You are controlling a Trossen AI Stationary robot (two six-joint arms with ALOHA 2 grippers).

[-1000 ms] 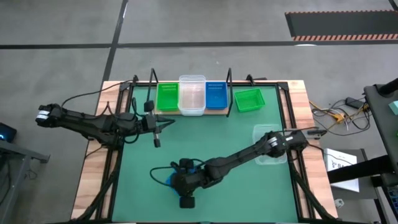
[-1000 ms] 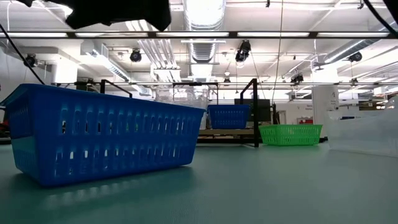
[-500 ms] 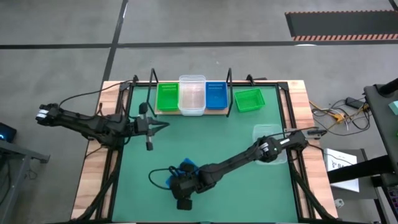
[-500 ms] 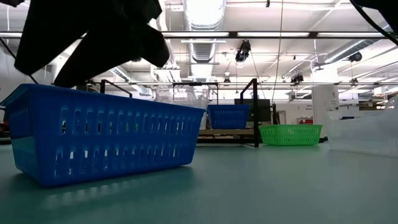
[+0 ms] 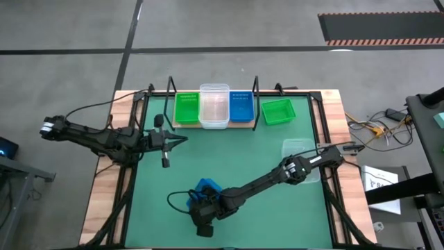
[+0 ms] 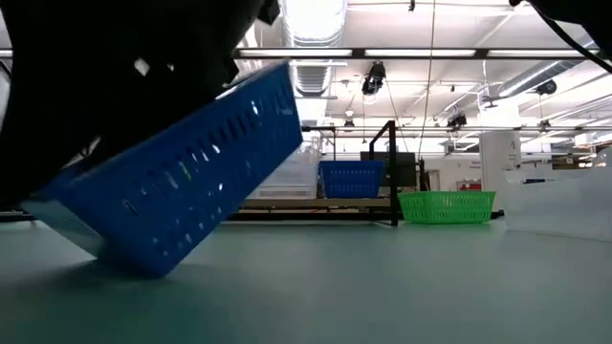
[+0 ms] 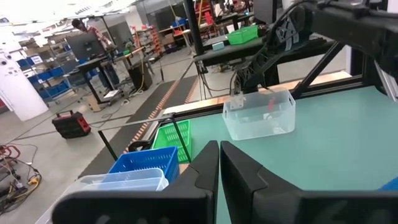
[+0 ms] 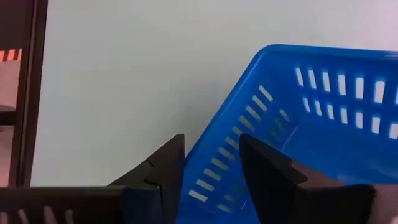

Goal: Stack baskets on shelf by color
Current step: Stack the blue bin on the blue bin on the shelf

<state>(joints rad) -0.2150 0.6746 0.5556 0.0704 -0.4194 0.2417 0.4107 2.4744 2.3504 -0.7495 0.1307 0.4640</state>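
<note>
A blue basket sits near the mat's near edge and shows tilted in the low view. My right gripper is part open around its wall, with the arm reaching across from the right. The wooden shelf at the far side carries a green basket, a clear basket and a blue basket. Another green basket rests on the mat right of the shelf. A clear basket sits on the mat under my right arm. My left gripper hovers shut, left of centre. My right gripper straddles a side wall of the blue basket at its rim, one finger outside and one finger inside. The basket is tipped, with one lower edge on the mat and the opposite end raised.
Black wire uprights stand at both ends of the shelf. Wooden table borders flank the green mat. Cables and a stand lie beyond the right edge. The room behind holds racks and benches.
My right gripper moved down toward the near-left of the mat and put its open fingers astride the blue basket's wall. The basket, flat on the mat before, has tipped up with one end raised. My left gripper drew back a little toward the left edge.
</note>
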